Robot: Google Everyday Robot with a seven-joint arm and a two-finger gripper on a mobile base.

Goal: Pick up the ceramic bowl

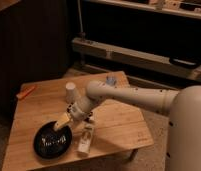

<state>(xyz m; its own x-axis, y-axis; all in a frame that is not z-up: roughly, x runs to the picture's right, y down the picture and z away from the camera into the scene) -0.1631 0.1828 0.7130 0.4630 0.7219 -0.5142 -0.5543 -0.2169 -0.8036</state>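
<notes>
The ceramic bowl [52, 142] is wide, shallow and glossy black with light rings inside. It sits on the wooden table [119, 122] near the front left corner. My gripper [62, 122] comes down from the right on the white arm [129, 97] and sits at the bowl's far right rim, right over or against it. Whether it touches the rim cannot be told. The bowl rests flat on the table.
A small white cup [70, 90] stands upright behind the gripper. A white oblong object [85, 139] lies just right of the bowl. A small grey-blue block [110, 80] lies at the table's far edge. An orange item [25, 92] lies at the far left. Dark shelving stands behind.
</notes>
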